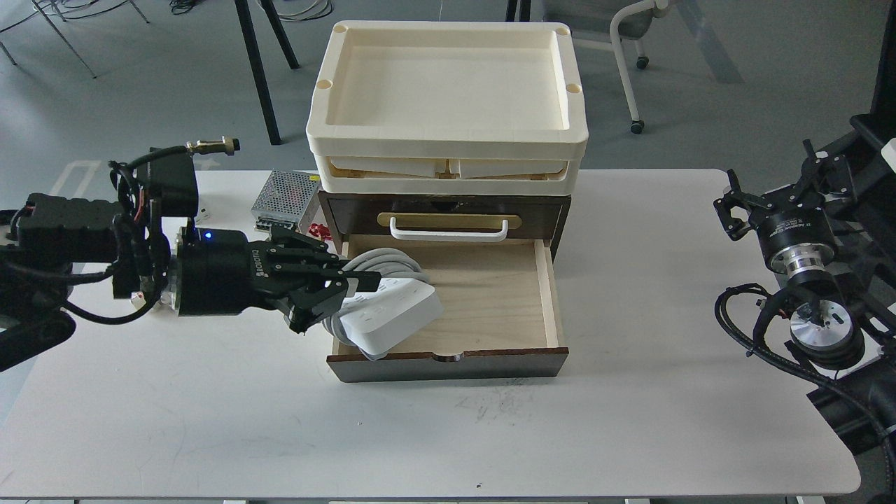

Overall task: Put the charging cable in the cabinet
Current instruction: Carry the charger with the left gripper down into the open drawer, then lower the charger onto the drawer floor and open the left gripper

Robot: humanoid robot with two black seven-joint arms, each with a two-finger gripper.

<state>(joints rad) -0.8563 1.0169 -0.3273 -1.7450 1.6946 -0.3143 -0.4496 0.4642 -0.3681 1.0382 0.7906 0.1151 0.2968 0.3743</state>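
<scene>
The charging cable (395,311) is a white power strip with a grey-white cord coiled around it. My left gripper (350,288) is shut on it from the left and holds it over the left front part of the open light wood drawer (490,301) of the dark brown cabinet (448,210). The strip's lower end overlaps the drawer's front left corner; whether it touches the drawer is not clear. My right gripper (731,210) is at the far right edge of the table, away from the cabinet, small and dark.
Two stacked cream trays (448,147) sit on top of the cabinet. A silver perforated metal box (283,196) and a small red item (320,230) lie left of the cabinet, behind my left arm. The white table (630,392) bears it all.
</scene>
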